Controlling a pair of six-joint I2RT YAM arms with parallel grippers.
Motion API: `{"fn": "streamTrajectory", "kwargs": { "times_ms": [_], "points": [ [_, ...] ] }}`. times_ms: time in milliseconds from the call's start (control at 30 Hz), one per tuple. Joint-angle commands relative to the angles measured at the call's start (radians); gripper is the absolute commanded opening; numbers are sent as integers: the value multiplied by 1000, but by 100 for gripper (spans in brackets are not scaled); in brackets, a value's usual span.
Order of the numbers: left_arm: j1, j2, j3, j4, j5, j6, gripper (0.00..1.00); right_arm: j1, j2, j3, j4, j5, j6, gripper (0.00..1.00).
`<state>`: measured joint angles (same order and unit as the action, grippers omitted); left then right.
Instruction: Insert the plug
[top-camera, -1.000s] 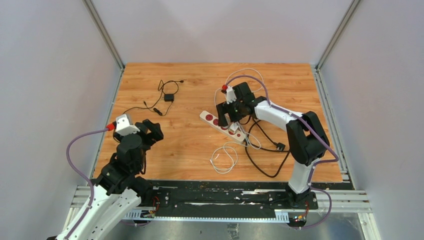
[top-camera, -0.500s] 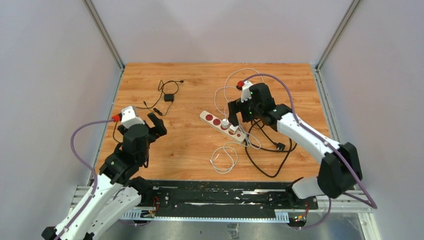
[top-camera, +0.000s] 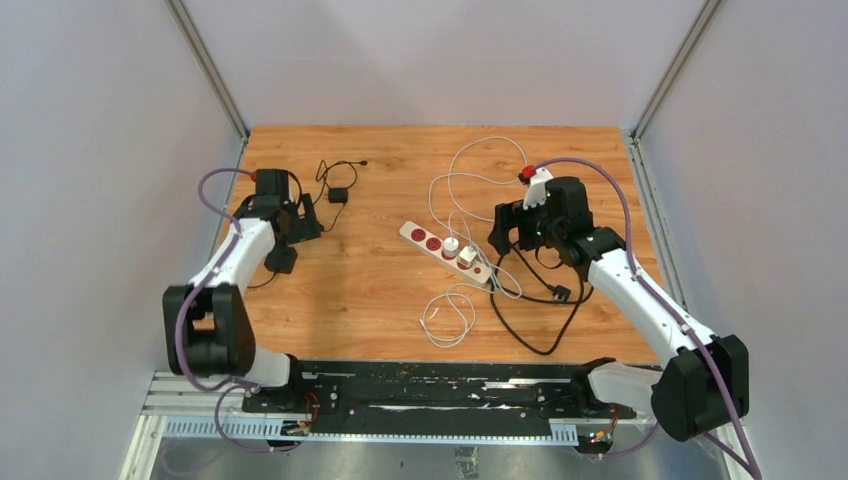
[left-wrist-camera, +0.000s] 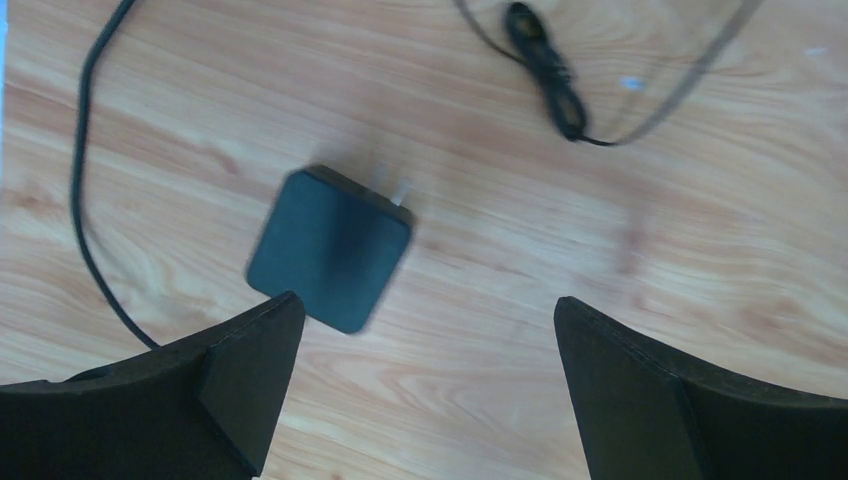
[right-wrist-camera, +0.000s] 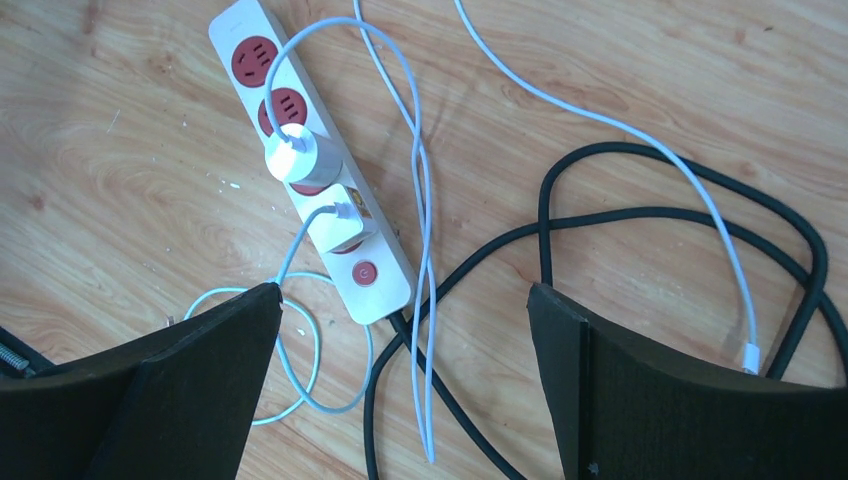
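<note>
a: how many arms, and what are the pincers doing?

b: two arms. the left pincer (left-wrist-camera: 425, 335) has its fingers spread wide with nothing in them. the right pincer (right-wrist-camera: 405, 300) is just as wide apart and holds nothing either.

a: where's the plug?

b: one black adapter (left-wrist-camera: 330, 248) lies flat on the desk (top-camera: 380, 290), far left. in the left wrist view it sits just ahead of the left-hand finger. metal prongs show at one edge, too blurred to count. a thin black lead (left-wrist-camera: 545, 65) runs nearby.

a: and the socket side?

b: one white power strip (right-wrist-camera: 385, 280), lying at a slant near the middle of the desk, well apart from the adapter. the right pincer hangs to the right of it.

a: sockets?

b: two free red sockets (right-wrist-camera: 255, 60) at one end. next to them are two white chargers (right-wrist-camera: 300, 155), side by side and both plugged in, one rounded and one squarish. after those comes one red button.

a: cables?

b: one white lead (right-wrist-camera: 420, 200) leaves each charger, so two, looping over the wood. one thick black cable (right-wrist-camera: 640, 215) curls beside the strip's button end.
</note>
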<state>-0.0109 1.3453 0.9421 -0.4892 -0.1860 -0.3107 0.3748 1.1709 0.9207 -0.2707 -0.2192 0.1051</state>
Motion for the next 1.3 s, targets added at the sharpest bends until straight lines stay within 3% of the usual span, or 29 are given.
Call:
{"fn": "streamTrajectory", "kwargs": {
  "times_ms": [0, 333, 767, 900, 1133, 1267],
  "points": [
    [90, 162, 98, -67, 95, 245, 100, -54, 12, -23, -8, -143, 5, 99],
    [213, 271, -8, 124, 297, 436, 100, -94, 36, -28, 14, -196, 8, 98],
    [229, 313, -19, 132, 268, 440, 99, -123, 59, -39, 22, -202, 1, 98],
    [229, 322, -21, 117, 269, 417, 86, -129, 60, -39, 22, -200, 5, 98],
    [229, 312, -44, 123, 279, 352, 41, -139, 42, -48, 25, -169, 36, 98],
    [229, 271, -77, 167, 315, 250, 20, -148, -11, -66, 45, -109, 72, 98]
  ]
}}
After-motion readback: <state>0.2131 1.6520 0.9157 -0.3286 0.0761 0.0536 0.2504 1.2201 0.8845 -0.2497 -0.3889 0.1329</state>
